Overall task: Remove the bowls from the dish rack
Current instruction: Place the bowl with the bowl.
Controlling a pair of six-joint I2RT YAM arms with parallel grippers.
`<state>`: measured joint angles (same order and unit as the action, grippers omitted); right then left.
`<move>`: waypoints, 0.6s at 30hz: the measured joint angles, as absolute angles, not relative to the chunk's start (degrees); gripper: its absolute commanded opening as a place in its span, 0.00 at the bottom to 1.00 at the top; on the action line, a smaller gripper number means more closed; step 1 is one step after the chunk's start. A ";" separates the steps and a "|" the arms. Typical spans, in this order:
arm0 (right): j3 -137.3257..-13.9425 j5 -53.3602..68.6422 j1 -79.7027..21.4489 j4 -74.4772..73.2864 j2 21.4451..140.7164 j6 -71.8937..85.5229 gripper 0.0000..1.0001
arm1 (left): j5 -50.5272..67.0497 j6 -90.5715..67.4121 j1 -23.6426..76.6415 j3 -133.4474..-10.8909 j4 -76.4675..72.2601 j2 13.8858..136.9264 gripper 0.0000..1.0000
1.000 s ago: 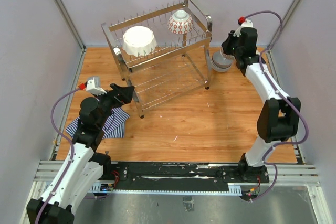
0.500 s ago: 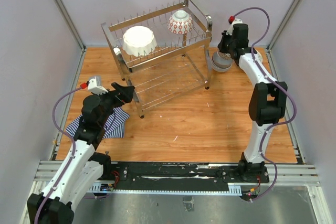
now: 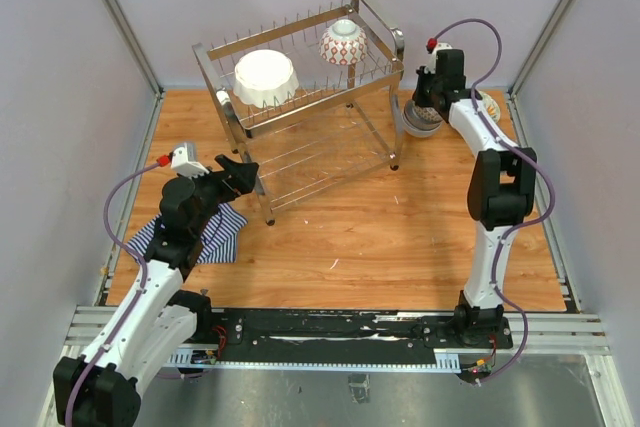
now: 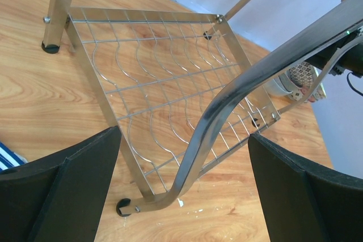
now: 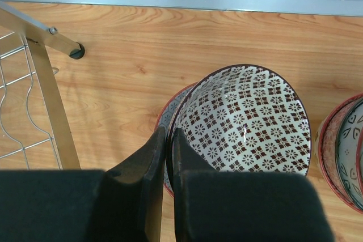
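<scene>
The chrome dish rack (image 3: 300, 117) stands at the back of the table. On its top tier sit a large white scalloped bowl (image 3: 266, 77) and a white bowl with red lattice (image 3: 343, 43). My right gripper (image 5: 169, 134) is shut on the rim of a floral patterned bowl (image 5: 249, 123), which sits in a red-rimmed bowl (image 5: 166, 114) beside the rack's right end (image 3: 422, 117). My left gripper (image 4: 184, 135) is open and empty, its fingers on either side of the rack's chrome end bar (image 4: 227, 92), near the front left leg (image 3: 240, 175).
Another patterned bowl (image 5: 346, 151) stands just right of the stack, near the back right corner (image 3: 490, 107). A blue-white striped cloth (image 3: 215, 237) lies under my left arm. The rack's leg (image 5: 51, 100) is close on the left of my right gripper.
My right gripper has moved down with the floral bowl, over the stacked bowl. My left arm has edged forward a little.
</scene>
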<state>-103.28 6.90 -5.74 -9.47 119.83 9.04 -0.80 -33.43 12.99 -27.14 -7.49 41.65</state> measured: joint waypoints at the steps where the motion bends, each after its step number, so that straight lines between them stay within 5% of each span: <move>1: -103.50 6.81 -5.76 -9.76 120.03 8.91 0.01 | -0.78 -33.43 12.99 -27.11 -7.62 41.69 1.00; 18: -104.97 5.91 -8.01 -11.62 122.85 8.54 0.01 | -0.80 -33.45 12.99 -27.11 -7.73 41.80 1.00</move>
<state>-104.97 5.91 -8.01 -11.62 122.85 8.54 -0.80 -33.45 12.99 -27.11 -7.73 41.80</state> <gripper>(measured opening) 0.078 0.994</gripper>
